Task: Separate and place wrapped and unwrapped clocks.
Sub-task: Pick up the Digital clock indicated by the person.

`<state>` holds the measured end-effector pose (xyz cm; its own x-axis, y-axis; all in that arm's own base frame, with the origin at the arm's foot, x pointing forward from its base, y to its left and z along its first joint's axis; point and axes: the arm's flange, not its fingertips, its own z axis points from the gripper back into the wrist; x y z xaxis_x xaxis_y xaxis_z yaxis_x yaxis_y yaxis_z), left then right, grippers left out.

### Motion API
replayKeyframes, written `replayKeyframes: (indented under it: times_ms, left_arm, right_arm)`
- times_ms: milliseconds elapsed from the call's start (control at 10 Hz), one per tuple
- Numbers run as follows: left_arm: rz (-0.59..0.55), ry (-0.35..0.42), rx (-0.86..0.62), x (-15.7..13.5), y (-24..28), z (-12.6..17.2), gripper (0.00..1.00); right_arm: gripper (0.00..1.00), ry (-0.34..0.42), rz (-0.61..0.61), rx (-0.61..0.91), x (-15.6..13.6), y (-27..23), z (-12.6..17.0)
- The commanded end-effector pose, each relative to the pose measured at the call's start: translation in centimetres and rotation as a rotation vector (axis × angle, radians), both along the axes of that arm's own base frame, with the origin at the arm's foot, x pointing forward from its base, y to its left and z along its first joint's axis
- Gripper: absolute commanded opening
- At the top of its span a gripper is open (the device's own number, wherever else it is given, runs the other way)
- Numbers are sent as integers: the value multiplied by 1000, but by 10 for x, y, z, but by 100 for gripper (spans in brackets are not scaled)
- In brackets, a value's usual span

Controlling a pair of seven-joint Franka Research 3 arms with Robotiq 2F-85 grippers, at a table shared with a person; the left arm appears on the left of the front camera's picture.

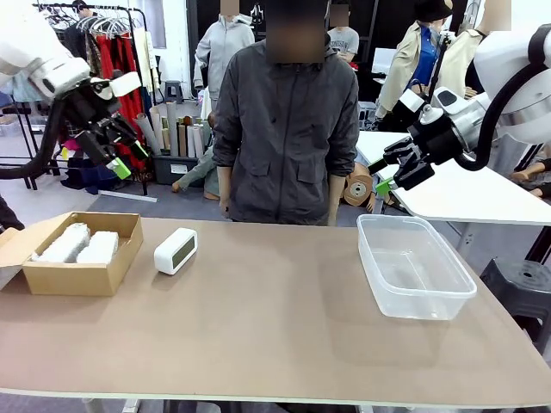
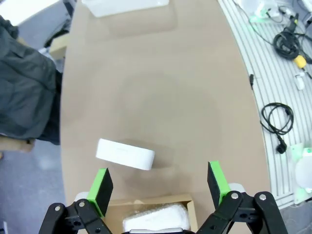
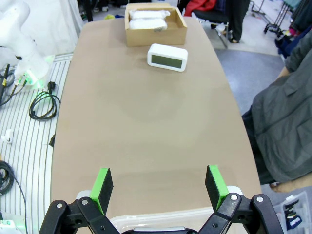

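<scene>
Two wrapped clocks (image 1: 84, 245) lie side by side in the brown cardboard box (image 1: 73, 277) at the table's left; they also show as wrapped clocks (image 3: 148, 18) and as a wrapped clock (image 2: 157, 218). The bare white clock (image 1: 176, 250) stands on the table just right of the box, also seen as the bare clock (image 3: 167, 57) and the bare clock (image 2: 125, 154). My left gripper (image 1: 120, 148) hangs open high above the box, empty. My right gripper (image 1: 392, 169) hangs open above the tub's far side, empty. The left gripper (image 2: 159, 185) and right gripper (image 3: 159, 184) show spread jaws.
A clear plastic tub (image 1: 413, 266) stands at the table's right, its rim (image 3: 161, 217) under my right gripper. A person (image 1: 288, 120) stands at the far edge, arms down. The table's middle (image 1: 275, 310) is bare. Cables lie on the ribbed platform beside the table.
</scene>
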<state>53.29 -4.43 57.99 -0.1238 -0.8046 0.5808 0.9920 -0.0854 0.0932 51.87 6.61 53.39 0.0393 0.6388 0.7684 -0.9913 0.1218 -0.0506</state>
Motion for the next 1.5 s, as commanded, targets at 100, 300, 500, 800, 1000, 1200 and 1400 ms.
replayKeyframes:
  times_ms: [100,300,500,800,1000,1200,1400]
  left_arm:
    - [42,-78,-116,-20,15,0,100]
    - [95,-56,-145,-16,17,-1,100]
    - [72,-56,-114,-14,20,7,100]
    - [72,-56,-114,-14,20,7,100]
    - [72,-56,-114,-14,20,7,100]
    - [72,-56,-114,-14,20,7,100]
    - [72,-56,-114,-14,20,7,100]
  right_arm:
    - [100,-2,3,-2,0,0,2]
    - [100,-2,3,-2,0,0,2]
    - [100,-2,3,-2,0,0,2]
    - [100,-2,3,-2,0,0,2]
    - [100,-2,3,-2,0,0,2]
    - [100,-2,3,-2,0,0,2]
    - [100,-2,3,-2,0,0,2]
